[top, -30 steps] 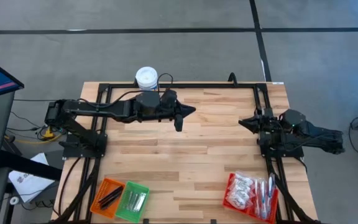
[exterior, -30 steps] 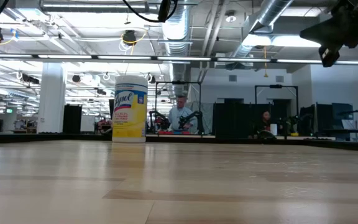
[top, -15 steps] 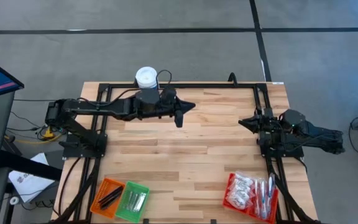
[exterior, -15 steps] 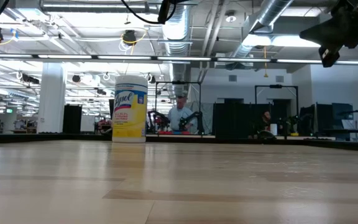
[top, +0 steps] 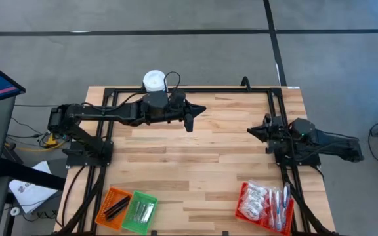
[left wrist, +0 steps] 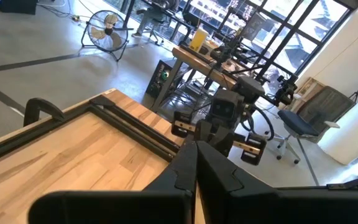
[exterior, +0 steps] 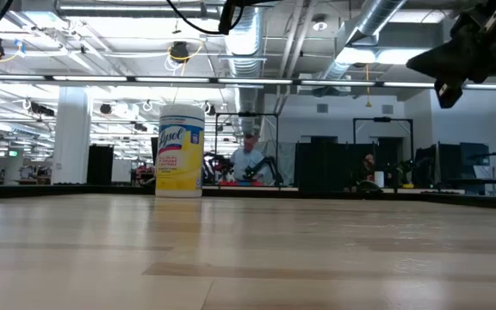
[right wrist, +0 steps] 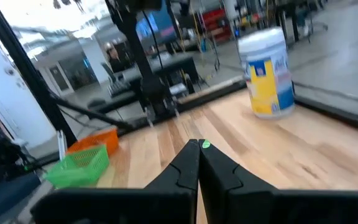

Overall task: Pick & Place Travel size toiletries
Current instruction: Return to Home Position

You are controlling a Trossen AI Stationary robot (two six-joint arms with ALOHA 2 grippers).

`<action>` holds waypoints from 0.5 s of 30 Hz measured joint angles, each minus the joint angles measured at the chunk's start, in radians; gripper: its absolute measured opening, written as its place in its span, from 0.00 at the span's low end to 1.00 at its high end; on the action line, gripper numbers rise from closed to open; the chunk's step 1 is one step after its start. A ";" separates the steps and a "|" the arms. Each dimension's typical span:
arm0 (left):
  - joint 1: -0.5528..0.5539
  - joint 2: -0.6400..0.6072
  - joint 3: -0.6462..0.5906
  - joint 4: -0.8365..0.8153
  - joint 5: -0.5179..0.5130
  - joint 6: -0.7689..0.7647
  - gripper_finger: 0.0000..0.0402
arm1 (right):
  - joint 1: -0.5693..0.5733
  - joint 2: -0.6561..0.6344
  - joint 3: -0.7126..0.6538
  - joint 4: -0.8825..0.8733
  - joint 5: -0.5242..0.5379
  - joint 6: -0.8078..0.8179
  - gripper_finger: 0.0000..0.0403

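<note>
The travel size toiletries lie in three mesh baskets near the table's front edge. White sachets and silvery sticks (top: 262, 200) fill the red basket (top: 241, 211). Silvery pieces (top: 143, 211) lie in the green basket (top: 131, 219). Dark narrow ones (top: 115, 207) lie in the orange basket (top: 105, 213). My left gripper (top: 202, 109) hangs shut above the far middle of the table, pointing toward the table's right edge. My right gripper (top: 249, 131) is shut and held level above the right side, pointing left. Neither has anything between its fingers.
A white-lidded yellow canister (top: 153, 80) stands at the far edge, behind my left arm. A black frame (top: 195, 90) runs around the tabletop. The bare wood in the middle (top: 195, 170) is free room. People sit in the room beyond the table (exterior: 248, 159).
My right gripper has sunk a little and edged toward the table's left, still shut and level.
</note>
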 joint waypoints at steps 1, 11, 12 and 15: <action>0.000 0.000 0.000 0.000 0.000 0.000 0.00 | 0.004 0.000 -0.010 0.031 0.000 0.000 0.00; 0.000 0.000 0.000 0.001 0.000 0.000 0.00 | 0.030 0.000 -0.118 0.241 0.019 0.014 0.00; 0.000 0.000 0.000 0.000 0.000 0.000 0.00 | 0.030 0.000 -0.124 0.245 0.022 0.014 0.00; 0.000 0.000 0.000 0.001 0.002 -0.006 0.00 | 0.030 0.000 -0.152 0.260 0.024 0.014 0.00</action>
